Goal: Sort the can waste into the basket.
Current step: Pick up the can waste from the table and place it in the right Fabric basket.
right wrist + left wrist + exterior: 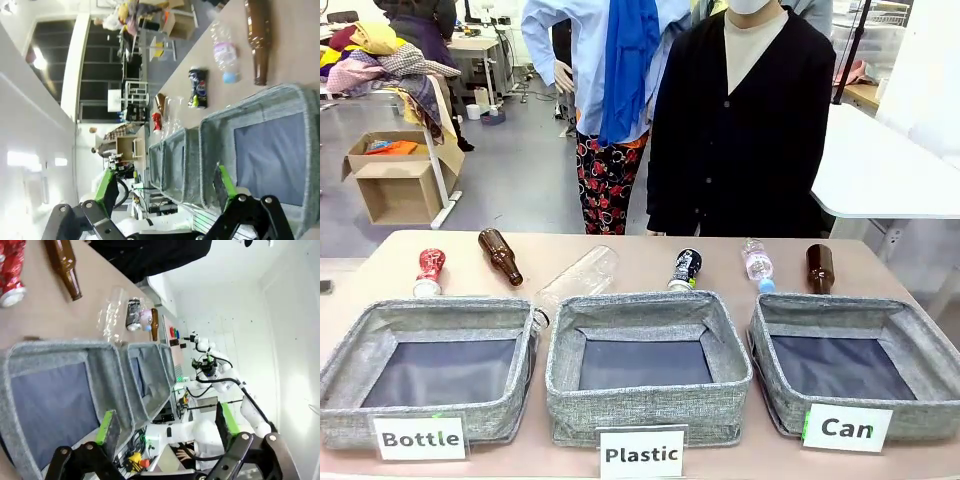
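Can basket point(840, 308): I see it at the right end of the table point(640, 252), label facing me
Black can point(686, 269): lying on the table, left of the Can basket and a little beyond it, apart from it
Red can point(429, 271): well to the left of the Can basket
Left gripper point(165, 412): fingers spread wide, empty, far left of the Can basket
Right gripper point(164, 172): fingers spread, empty, near the Can basket's front side

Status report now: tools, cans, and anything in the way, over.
Left tool open, right tool open, both holding nothing. Red can and black can lie on table, outside Can basket. Small plastic bottle and brown bottle lie just behind it.
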{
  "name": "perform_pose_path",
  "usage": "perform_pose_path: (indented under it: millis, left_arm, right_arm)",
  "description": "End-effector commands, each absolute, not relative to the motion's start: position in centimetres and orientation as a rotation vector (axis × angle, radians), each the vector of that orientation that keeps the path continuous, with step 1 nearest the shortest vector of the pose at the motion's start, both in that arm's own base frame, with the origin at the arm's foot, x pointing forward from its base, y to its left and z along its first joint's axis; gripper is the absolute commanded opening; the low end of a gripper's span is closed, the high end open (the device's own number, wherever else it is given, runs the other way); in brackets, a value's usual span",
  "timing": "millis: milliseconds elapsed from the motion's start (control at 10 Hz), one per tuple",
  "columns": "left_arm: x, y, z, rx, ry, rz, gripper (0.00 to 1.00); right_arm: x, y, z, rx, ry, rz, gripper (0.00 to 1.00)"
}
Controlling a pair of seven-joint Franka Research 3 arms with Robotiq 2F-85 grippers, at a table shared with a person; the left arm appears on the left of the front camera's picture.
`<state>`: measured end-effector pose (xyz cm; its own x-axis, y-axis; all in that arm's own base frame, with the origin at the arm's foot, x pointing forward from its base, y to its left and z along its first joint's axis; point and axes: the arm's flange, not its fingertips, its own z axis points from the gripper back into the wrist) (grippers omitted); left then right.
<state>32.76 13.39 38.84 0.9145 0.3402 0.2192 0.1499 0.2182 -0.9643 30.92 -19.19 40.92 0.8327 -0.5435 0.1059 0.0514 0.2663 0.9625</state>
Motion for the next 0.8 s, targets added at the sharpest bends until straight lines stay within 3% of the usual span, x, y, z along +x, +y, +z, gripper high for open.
perform_pose_path:
  millis: [0, 500, 700]
  left_arm:
    - [31.8, 14.2, 38.3, -1.351, -0.403, 0.128, 1.00]
    - [31.8, 14.2, 38.3, -1.351, -0.403, 0.128, 1.00]
    - [31.8, 14.2, 38.3, -1.351, -0.403, 0.128, 1.00]
  right_arm:
    - [31.0, -18.4, 41.8, 1.255, -0.450, -0.390, 1.00]
    - [31.0, -18.4, 41.8, 1.255, -0.450, -0.390, 1.00]
    - [31.4, -16.2, 42.7, 1.158, -0.435, -0.368, 1.00]
